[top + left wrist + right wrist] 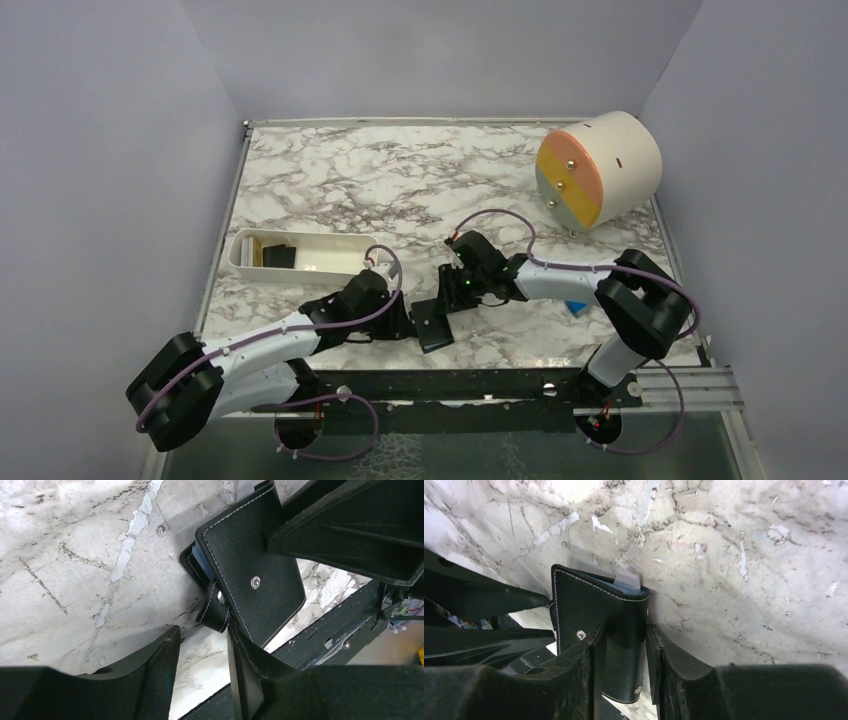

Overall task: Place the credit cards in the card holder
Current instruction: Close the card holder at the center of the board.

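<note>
The card holder (432,322) is a black stitched wallet near the table's front edge, between my two grippers. The left wrist view shows its stud, its curled strap and a light blue inside edge (250,565). My right gripper (450,288) is part open over it; black leather fills the gap between the fingers (623,628). A pale card edge (626,581) pokes out of the holder's far side. My left gripper (403,322) is part open and empty (200,636). Its right finger (245,680) lies under the holder's near corner. Dark credit cards (280,255) lie in the white tray.
The white oblong tray (330,268) stands left of centre, behind my left arm. A white drum with an orange and yellow face (598,170) lies at the back right. A small blue block (575,306) shows under my right arm. A black rail (500,385) runs along the front edge.
</note>
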`<state>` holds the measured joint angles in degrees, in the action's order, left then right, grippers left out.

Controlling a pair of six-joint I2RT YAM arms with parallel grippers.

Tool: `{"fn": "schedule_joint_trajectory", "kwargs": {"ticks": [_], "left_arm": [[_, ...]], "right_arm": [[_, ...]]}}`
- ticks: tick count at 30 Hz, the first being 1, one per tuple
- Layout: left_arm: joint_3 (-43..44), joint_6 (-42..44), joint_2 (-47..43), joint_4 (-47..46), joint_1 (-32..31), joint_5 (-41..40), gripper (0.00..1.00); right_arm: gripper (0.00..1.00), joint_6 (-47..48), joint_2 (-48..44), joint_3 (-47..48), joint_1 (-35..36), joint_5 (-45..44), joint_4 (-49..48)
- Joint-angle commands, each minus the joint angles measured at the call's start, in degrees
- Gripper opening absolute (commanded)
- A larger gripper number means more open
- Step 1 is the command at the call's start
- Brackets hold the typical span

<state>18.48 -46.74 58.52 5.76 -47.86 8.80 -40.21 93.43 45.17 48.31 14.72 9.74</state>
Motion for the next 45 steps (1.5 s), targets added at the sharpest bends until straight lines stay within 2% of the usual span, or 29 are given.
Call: {"fn": "schedule_joint_trajectory", "kwargs": {"ticks": [1,6,11,18,23,29,31,34,39,45], "left_arm": [[1.3,1.3,1.2,1.3,-0.1,0.7,0.42],[0.3,2.9,4.7,-3.4,-0.2,3.0,0.47],[1.2,2.6,7.2,-2.0,-0.2,1.3,0.43],[0.2,-0.7,1.3,3.8,-0.2,-5.4,0.3],[-0.4,-1.8,-1.9,6.0,-0.2,-7.1,0.25],[-1.5,-2.1,-3.9,4.2,-0.2,-5.6,0.25],[-1.6,-2.3,-5.0,3.5,-0.2,-5.2,0.31],[-2.5,-4.1,-8.0,1.7,-0.2,-5.3,0.32],[-5.9,-8.3,-12.4,0.3,-0.2,-6.4,0.27],[-6.5,-8.3,-13.1,1.0,-0.1,-8.8,0.25]], "right_arm": [[0.35,2.9,3.0,-0.5,-0.2,-10.2,3.7],[0.35,2.6,2.7,-0.8,-0.2,-10.2,3.1],[0.34,2.5,1.8,-1.6,-0.2,-10.2,2.7],[0.34,2.7,1.2,-2.5,-0.2,-11.2,3.1],[0.34,2.9,0.8,-2.6,-0.2,-12.1,3.7],[0.34,2.5,0.4,-3.2,-0.2,-11.4,3.1],[0.34,2.5,0.4,-3.0,-0.2,-11.0,3.1],[0.34,2.5,-0.4,-2.5,-0.2,-10.3,3.5],[0.34,3.3,-3.1,-0.7,-0.1,-8.6,5.8],[0.36,4.6,-6.7,1.2,-0.1,-6.2,8.1]]}}
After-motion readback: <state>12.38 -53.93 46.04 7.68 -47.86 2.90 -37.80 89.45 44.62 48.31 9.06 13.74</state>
